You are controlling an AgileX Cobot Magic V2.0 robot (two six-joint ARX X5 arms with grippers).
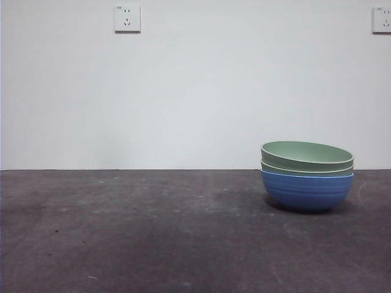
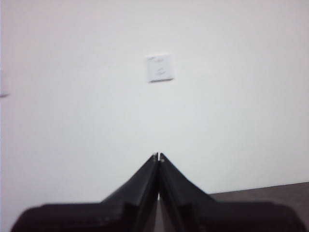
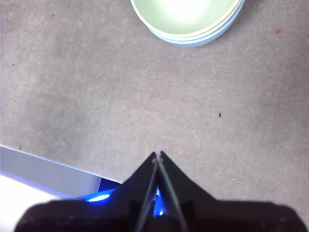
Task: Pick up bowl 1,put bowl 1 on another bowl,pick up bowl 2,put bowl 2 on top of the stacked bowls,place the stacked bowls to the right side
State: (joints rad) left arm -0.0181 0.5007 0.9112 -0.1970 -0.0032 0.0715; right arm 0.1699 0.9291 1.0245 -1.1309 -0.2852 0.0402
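— So, where are the stacked bowls [image 1: 307, 176] sitting?

— On the dark table [image 1: 153, 238], well right of the wall socket [image 1: 127, 19] in the front view, close to the far edge where the table meets the white wall [image 1: 195, 91]. The blue bowl [image 1: 306, 192] rests on the table, and two pale green bowls [image 1: 307, 155] are nested inside it, rims showing one above the other.

— Which way do they face?

— Mouths up. The stack stands upright, though the top green rim looks slightly tilted, higher on the side toward the socket. Being round, it has no long axis across the table.

— And the arms?

— Neither shows in the front view. The right gripper [image 3: 158, 155] hangs above the table looking down, well apart from the stack [image 3: 188, 21], with bare table [image 3: 145, 96] between. Its two black jaws meet at the tips, holding nothing.

— The left one?

— The left gripper [image 2: 158, 156] is raised and points level at the wall, toward a socket [image 2: 160, 67]. Its jaws are pressed together too, and empty.
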